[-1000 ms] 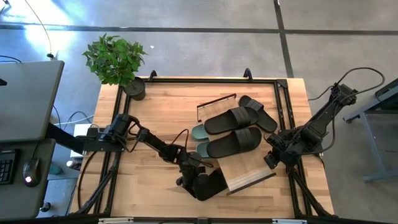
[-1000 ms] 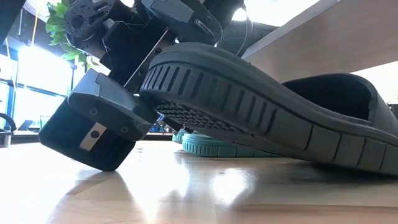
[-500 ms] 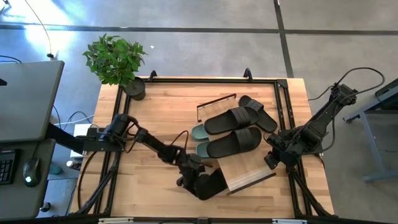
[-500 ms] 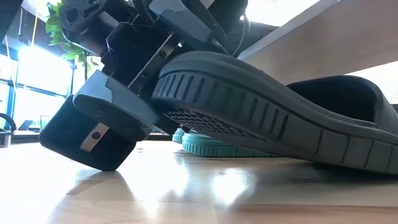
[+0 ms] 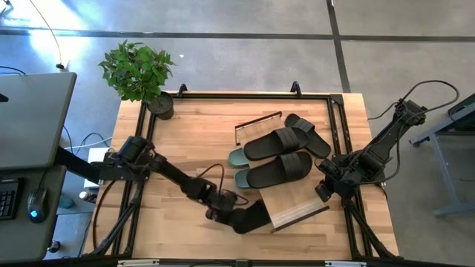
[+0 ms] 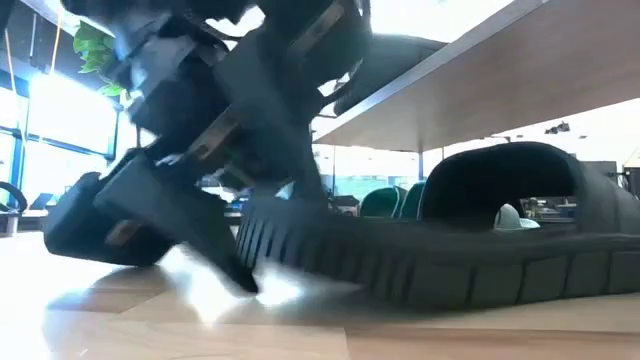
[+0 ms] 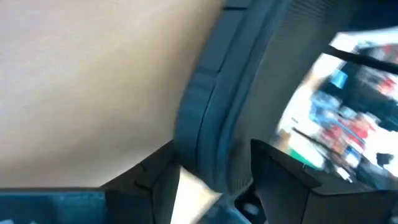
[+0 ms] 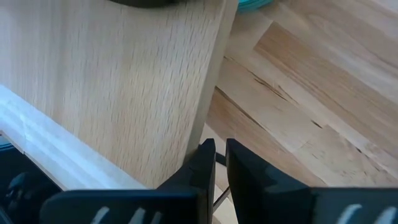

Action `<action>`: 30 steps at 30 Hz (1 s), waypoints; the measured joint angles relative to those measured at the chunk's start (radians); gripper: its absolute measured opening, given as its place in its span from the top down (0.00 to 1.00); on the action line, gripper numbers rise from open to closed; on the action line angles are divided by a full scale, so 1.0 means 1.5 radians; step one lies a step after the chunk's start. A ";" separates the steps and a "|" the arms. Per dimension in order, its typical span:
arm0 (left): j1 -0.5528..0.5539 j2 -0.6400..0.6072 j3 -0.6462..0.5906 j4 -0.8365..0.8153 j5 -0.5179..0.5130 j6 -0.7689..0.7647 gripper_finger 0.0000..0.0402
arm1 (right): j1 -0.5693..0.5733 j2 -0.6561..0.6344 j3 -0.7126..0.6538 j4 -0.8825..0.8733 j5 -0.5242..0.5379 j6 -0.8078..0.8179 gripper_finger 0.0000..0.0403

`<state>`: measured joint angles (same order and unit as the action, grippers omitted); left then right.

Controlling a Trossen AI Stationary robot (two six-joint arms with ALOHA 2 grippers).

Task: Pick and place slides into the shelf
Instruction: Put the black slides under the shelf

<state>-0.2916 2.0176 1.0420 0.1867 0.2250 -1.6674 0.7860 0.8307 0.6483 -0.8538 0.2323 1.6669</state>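
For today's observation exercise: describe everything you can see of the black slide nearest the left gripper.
The black rubber slide lies sole-down on the light-wood table, beside the sloping wooden shelf's front edge. Its sidewall is ribbed, and one wide strap arches over the foot bed. The left gripper is at one end, a dark finger on either side of the rim; whether it grips is unclear.

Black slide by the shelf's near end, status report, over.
Left gripper part open astride black slide, lying flat on table. Right gripper shut, beside shelf. Nothing blocking.

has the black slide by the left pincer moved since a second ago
Yes. In the low view the black slide has dropped from tilted to flat on the table, beneath the shelf.
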 joint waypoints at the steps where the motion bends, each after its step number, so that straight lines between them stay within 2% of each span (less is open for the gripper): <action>1: -0.007 -0.003 0.002 -0.023 -0.017 -0.001 0.56 | 0.000 0.000 0.000 0.000 0.000 0.000 0.92; 4: -0.026 -0.023 0.010 -0.107 -0.093 0.004 0.56 | 0.000 0.000 0.000 0.000 0.000 0.000 0.92; 10: -0.045 -0.031 0.043 -0.194 -0.218 0.035 0.56 | 0.000 0.000 0.000 -0.001 0.000 0.000 0.92; 15: -0.056 -0.027 0.102 -0.323 -0.339 0.114 0.56 | 0.000 0.000 0.000 -0.001 -0.006 0.001 0.92; 19: -0.067 -0.028 0.158 -0.373 -0.442 0.181 0.56 | 0.000 0.000 0.000 -0.001 -0.007 0.006 0.92; 21: -0.069 -0.028 0.184 -0.410 -0.444 0.232 0.56 | 0.000 0.000 0.000 -0.001 -0.010 0.006 0.92; 24: -0.068 -0.028 0.209 -0.441 -0.403 0.295 0.56 | 0.000 0.000 0.000 -0.001 -0.012 0.006 0.92; 27: -0.067 -0.029 0.211 -0.488 -0.387 0.296 0.56 | 0.000 0.000 0.000 -0.001 -0.014 0.006 0.92; 30: -0.072 -0.029 0.211 -0.561 -0.417 0.259 0.56 | 0.000 0.000 0.000 -0.001 -0.014 0.006 0.92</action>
<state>-0.3989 1.9743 1.3586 -0.6543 -0.4007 -1.2784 0.7860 0.8307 0.6483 -0.8558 0.2119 1.6752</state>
